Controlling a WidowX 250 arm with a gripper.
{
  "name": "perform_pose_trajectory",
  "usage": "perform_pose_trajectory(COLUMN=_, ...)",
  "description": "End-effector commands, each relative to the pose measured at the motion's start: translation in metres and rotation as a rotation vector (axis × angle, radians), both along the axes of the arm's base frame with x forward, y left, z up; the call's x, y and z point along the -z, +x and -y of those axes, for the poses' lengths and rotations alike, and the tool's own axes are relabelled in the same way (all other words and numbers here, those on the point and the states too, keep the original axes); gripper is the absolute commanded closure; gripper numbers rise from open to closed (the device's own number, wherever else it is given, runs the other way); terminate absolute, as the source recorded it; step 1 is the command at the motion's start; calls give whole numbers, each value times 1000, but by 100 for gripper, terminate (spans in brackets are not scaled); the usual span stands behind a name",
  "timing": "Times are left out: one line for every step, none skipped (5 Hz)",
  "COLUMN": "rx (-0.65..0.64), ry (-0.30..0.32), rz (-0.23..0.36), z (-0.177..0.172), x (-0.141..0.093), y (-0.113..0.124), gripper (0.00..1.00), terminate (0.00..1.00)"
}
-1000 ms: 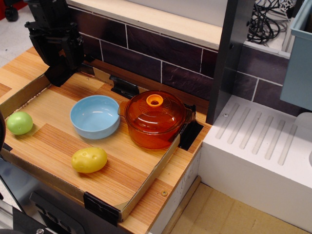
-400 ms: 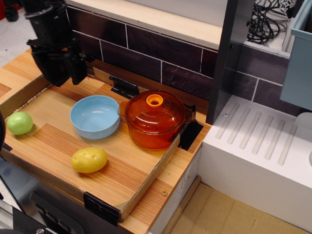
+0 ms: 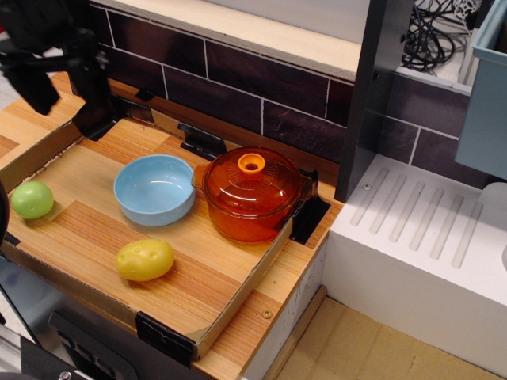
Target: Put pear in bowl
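While held high at far left, fingers (image 3: 63, 83) spread, empty. Pear (image 3: 32, 199) on counter (image 3: 87, 237) near left edge, apart from bowl (image 3: 154, 188). Bowl touching orange pot (image 3: 252, 195); yellow potato (image 3: 145, 260) in front.

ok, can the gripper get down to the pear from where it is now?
Probably yes. The pear sits alone at the tray's left end, nothing on top, and the bowl is well apart. The gripper hangs above and behind it, fingers spread. Only the low tray wall lies close.
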State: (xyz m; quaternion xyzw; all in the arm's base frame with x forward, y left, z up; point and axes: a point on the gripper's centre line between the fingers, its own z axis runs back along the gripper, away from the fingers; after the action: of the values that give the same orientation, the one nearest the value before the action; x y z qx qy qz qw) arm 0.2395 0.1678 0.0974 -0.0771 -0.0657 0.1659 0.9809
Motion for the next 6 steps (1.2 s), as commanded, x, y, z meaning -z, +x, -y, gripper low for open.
perform_pose_trajectory(rx=-188, ry=50, rz=-54, z=-5, x=-1, y=-33, gripper=0, terminate=0)
perform_pose_trajectory(rx=-265, ry=49, rz=-89, z=-8, x=10, y=-46, gripper=0, terminate=0)
perform_pose_trajectory(rx=-304, ry=44, rz=-127, z=-13, x=22, y=-54, gripper=0, terminate=0)
perform_pose_trajectory(rx=-276, ry=46, rz=-116, z=-15, x=33, y=-53, gripper=0, terminate=0)
perform_pose_trajectory(rx=-284, ry=51, rz=-144, z=-18, x=46, y=-51, gripper=0, terminate=0)
perform_pose_trajectory(rx=-263, ry=55, rz=-181, z=-14, x=66, y=-56, gripper=0, terminate=0)
